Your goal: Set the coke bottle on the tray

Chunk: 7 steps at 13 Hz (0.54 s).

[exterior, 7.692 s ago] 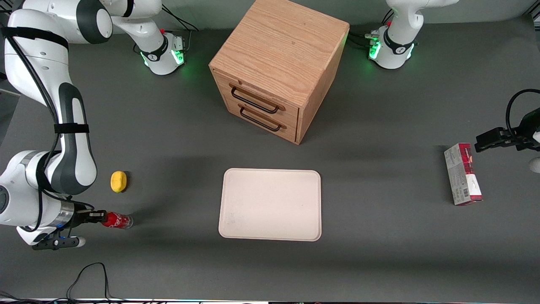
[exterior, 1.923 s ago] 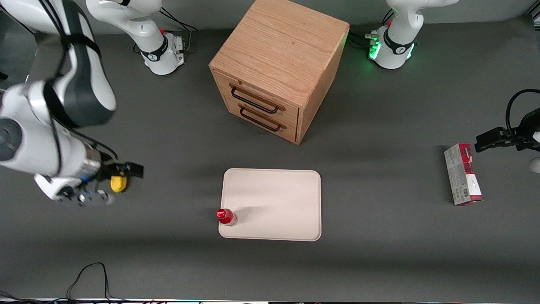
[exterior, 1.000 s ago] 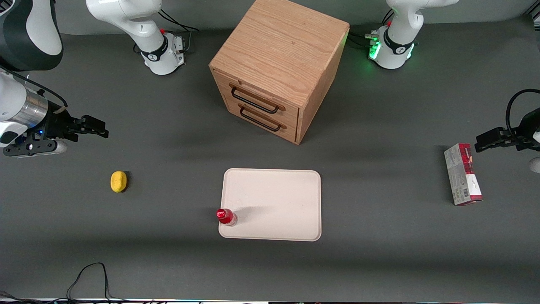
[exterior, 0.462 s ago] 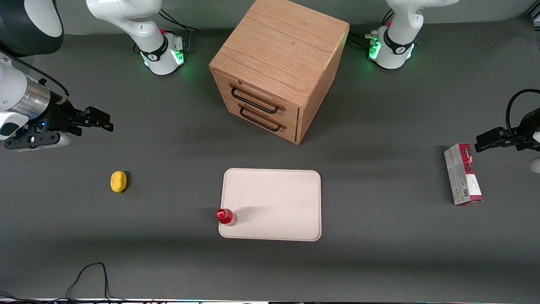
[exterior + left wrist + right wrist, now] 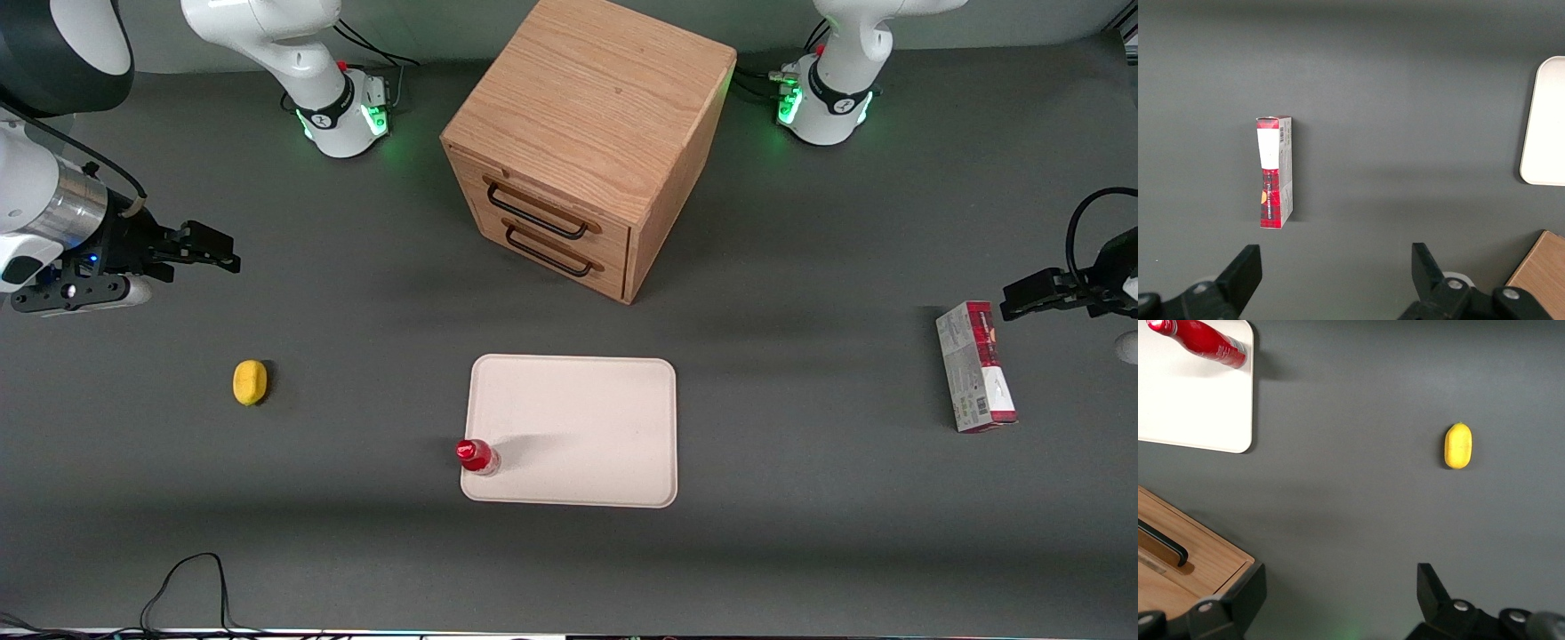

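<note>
The coke bottle (image 5: 476,456) stands upright on the cream tray (image 5: 587,427), at the tray's corner nearest the front camera on the working arm's side. It also shows in the right wrist view (image 5: 1201,339), on the tray (image 5: 1191,400). My right gripper (image 5: 213,251) is open and empty. It hangs high above the table toward the working arm's end, far from the bottle. Its two dark fingers (image 5: 1245,597) stand wide apart with only bare table between them.
A yellow lemon (image 5: 250,382) lies on the table near the working arm's end; it also shows in the right wrist view (image 5: 1457,445). A wooden drawer cabinet (image 5: 587,142) stands farther from the camera than the tray. A red-and-white carton (image 5: 975,366) lies toward the parked arm's end.
Since 7.7 s ago the bottle went from the gripper's grasp near the lemon to standing on the tray. The gripper let go, drew back and rose; in the last half second it barely moves.
</note>
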Available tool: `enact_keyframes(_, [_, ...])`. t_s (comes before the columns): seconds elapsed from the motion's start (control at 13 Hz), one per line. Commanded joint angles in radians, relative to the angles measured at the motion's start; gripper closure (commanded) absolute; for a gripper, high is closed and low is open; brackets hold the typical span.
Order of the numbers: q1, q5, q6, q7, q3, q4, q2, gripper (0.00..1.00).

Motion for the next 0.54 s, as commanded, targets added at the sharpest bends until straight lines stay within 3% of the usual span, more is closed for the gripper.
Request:
enact_keyframes(0.0, [0.013,0.014,-0.066,0.007,-0.014,0.046,0.003,0.00])
enact_keyframes(0.46, [0.019,0.004,-0.125,0.007,-0.009,0.076,0.003,0.00])
